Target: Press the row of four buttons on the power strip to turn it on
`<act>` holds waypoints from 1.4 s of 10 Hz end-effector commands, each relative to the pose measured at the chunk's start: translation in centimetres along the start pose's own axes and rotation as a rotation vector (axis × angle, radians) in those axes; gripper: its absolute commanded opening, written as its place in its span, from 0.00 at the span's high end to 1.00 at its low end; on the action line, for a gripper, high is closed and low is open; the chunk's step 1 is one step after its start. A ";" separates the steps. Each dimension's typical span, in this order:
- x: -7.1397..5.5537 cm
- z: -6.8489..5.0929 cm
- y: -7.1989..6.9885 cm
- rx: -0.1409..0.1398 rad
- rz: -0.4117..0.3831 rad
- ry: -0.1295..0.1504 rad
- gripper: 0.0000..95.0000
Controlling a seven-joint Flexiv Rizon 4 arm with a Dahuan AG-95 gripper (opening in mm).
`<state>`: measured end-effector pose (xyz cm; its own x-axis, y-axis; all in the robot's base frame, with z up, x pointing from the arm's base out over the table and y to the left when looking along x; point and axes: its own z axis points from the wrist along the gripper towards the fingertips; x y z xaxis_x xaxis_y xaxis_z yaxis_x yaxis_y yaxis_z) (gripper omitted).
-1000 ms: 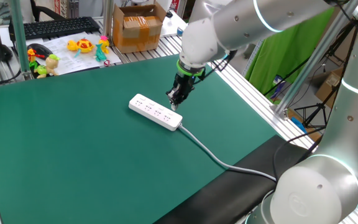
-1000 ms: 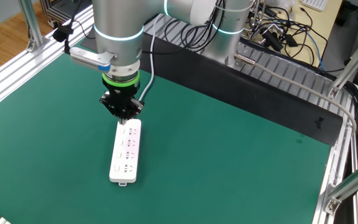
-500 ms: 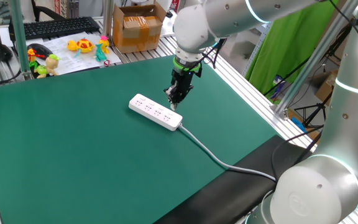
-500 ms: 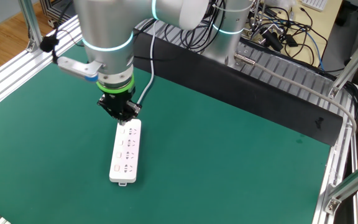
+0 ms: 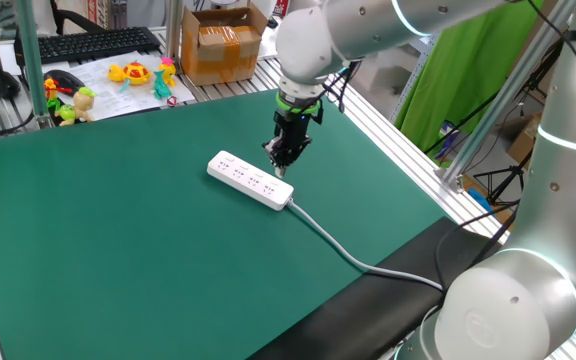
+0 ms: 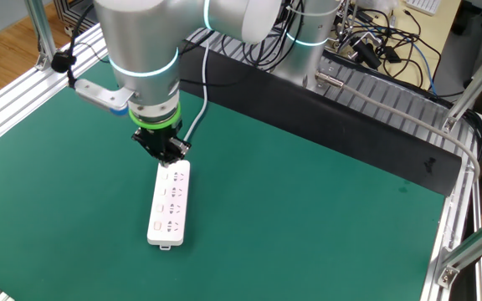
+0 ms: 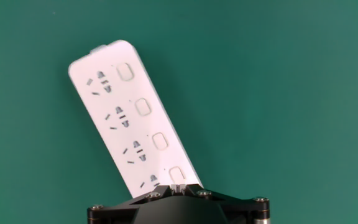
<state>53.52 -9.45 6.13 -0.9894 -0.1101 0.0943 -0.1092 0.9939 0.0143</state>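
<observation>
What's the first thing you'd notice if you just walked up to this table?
A long white power strip lies alone on the green table, its cable running off toward the table's edge. Just above its cable end hangs the big silver robot arm's black gripper, shut and pointing down. Beyond the far edge sit bright little toys and a cardboard box.

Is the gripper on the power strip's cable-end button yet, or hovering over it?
Cannot tell. Both fixed views put the gripper right at the cable end of the power strip, but neither shows contact or a gap; the hand view hides the fingertips.
</observation>
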 end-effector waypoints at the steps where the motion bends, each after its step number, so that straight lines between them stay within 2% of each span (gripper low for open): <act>1: 0.2 -0.1 0.0 0.001 -0.039 -0.017 0.80; 2: 0.2 -0.1 0.0 0.002 -0.054 -0.018 0.80; 3: 0.2 -0.1 0.0 0.004 -0.088 -0.023 0.60; 4: 0.2 -0.1 0.0 0.007 -0.127 -0.039 0.60; 6: 0.1 0.1 0.1 0.001 -0.135 -0.045 0.60; 8: -0.6 1.0 0.1 0.004 -0.135 -0.047 0.60; 9: -0.8 1.3 0.2 0.007 -0.135 -0.062 0.60; 10: -1.1 1.6 0.2 0.026 -0.134 -0.106 0.60; 11: -1.3 1.5 0.0 0.040 -0.134 -0.110 0.60; 12: -1.6 1.2 -0.4 0.042 -0.133 -0.106 0.60; 13: -2.0 0.9 -1.2 0.057 -0.133 -0.098 0.60; 14: -2.2 1.0 -1.8 0.055 -0.133 -0.094 0.60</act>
<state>55.28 -11.13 5.21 -0.9694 -0.2452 -0.0085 -0.2445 0.9684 -0.0495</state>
